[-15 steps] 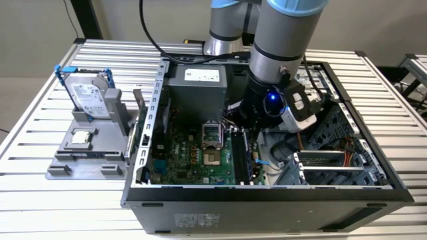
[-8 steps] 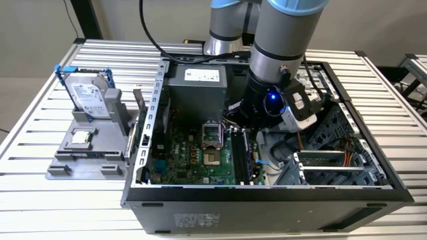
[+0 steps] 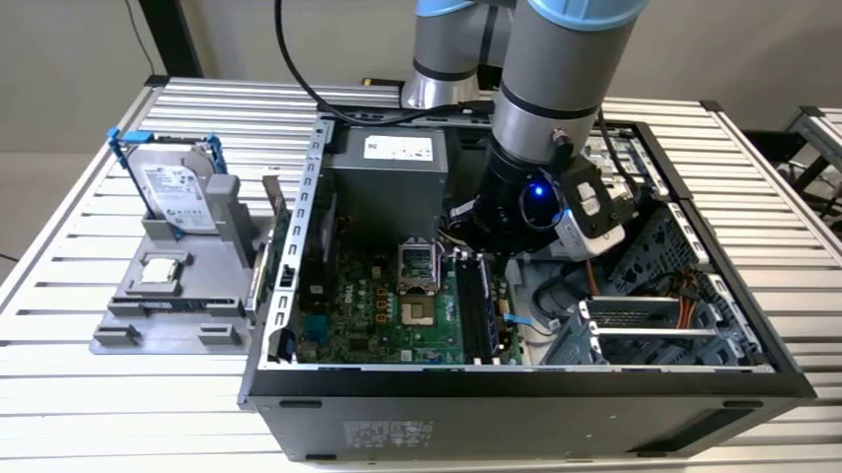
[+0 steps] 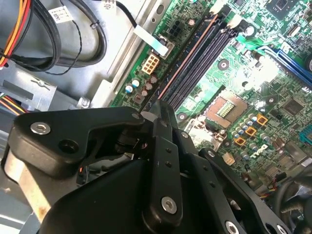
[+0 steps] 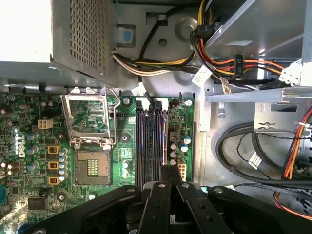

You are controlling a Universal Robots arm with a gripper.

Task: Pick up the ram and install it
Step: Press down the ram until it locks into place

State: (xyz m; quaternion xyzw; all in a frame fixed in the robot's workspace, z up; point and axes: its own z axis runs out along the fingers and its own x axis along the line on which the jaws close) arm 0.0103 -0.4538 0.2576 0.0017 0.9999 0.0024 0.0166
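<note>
The ram (image 5: 164, 141) is a thin board seen edge-on, running along the black memory slots (image 5: 146, 141) of the green motherboard (image 3: 394, 315). My gripper (image 5: 165, 181) is shut on its near end, black fingers (image 5: 157, 204) pressed together over it. In the second wrist view the ram (image 4: 187, 58) stretches away from the gripper (image 4: 158, 105) in line with the outermost slot, by the board's edge. I cannot tell if it is seated or just above the slot. In the exterior view the arm's wrist (image 3: 526, 212) reaches down into the open computer case (image 3: 526, 379), above the slots (image 3: 476, 301).
The open CPU socket (image 5: 90, 126) lies beside the slots. The power supply (image 3: 388, 163) fills the case's far end, with cable bundles (image 5: 214, 48) and a drive cage (image 3: 658, 325) near the arm. Outside the case, a grey stand holds a hard drive (image 3: 172, 187) and a processor chip (image 3: 161, 268).
</note>
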